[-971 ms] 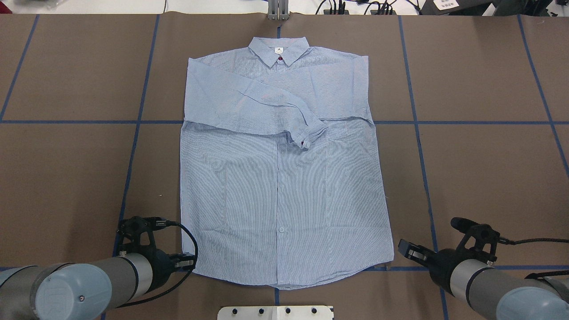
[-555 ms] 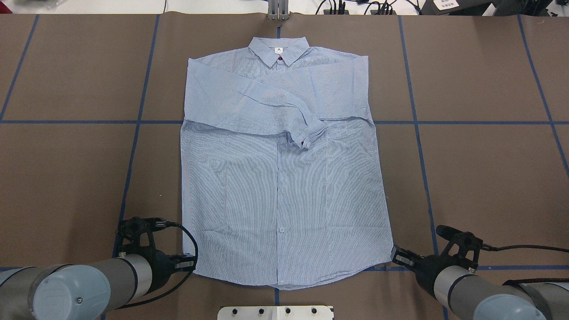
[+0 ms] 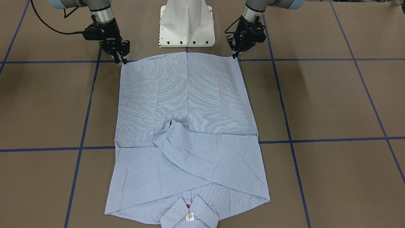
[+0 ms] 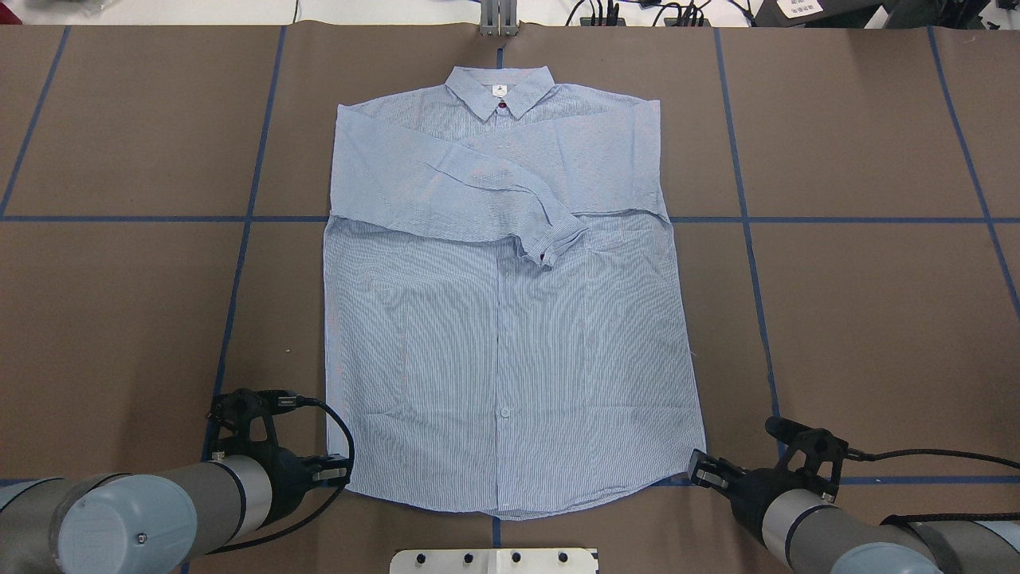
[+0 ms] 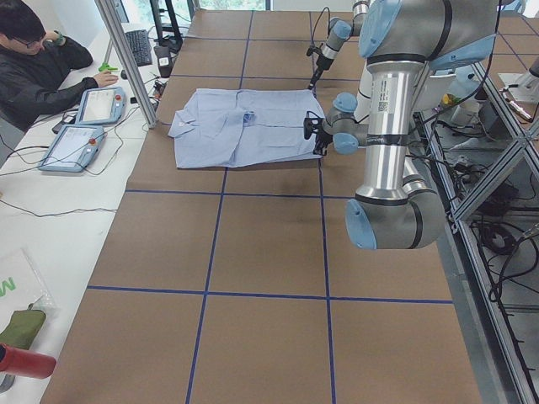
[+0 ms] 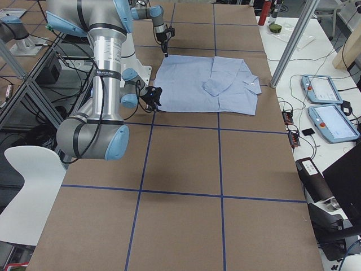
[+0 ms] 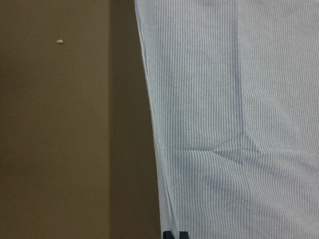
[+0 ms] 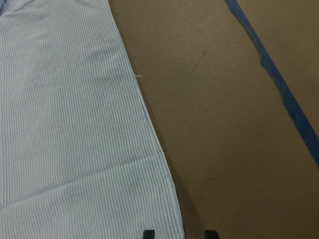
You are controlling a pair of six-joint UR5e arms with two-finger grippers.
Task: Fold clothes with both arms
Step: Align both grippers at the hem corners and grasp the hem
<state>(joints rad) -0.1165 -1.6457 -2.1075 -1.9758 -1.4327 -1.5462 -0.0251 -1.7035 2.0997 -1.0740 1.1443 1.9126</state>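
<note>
The light blue striped shirt (image 4: 510, 319) lies flat on the brown table, front up, collar at the far edge, both sleeves folded across the chest. My left gripper (image 4: 341, 470) is at the hem's left corner, on the right in the front view (image 3: 234, 57). In the left wrist view (image 7: 175, 235) its tips are pressed together on the shirt's edge (image 7: 239, 124). My right gripper (image 4: 705, 477) is at the hem's right corner, on the left in the front view (image 3: 122, 60). In the right wrist view (image 8: 179, 233) its tips stand apart, astride the shirt's edge (image 8: 75, 124).
The white pedestal base (image 3: 186, 25) stands just behind the hem, between the arms. Blue tape lines (image 4: 837, 219) cross the brown table cover. A grey post (image 4: 498, 20) stands past the collar. An operator (image 5: 38, 59) sits with tablets at the far side.
My right gripper has moved in towards the shirt's right hem corner and lower, and now straddles its edge. My left gripper and the shirt have not moved.
</note>
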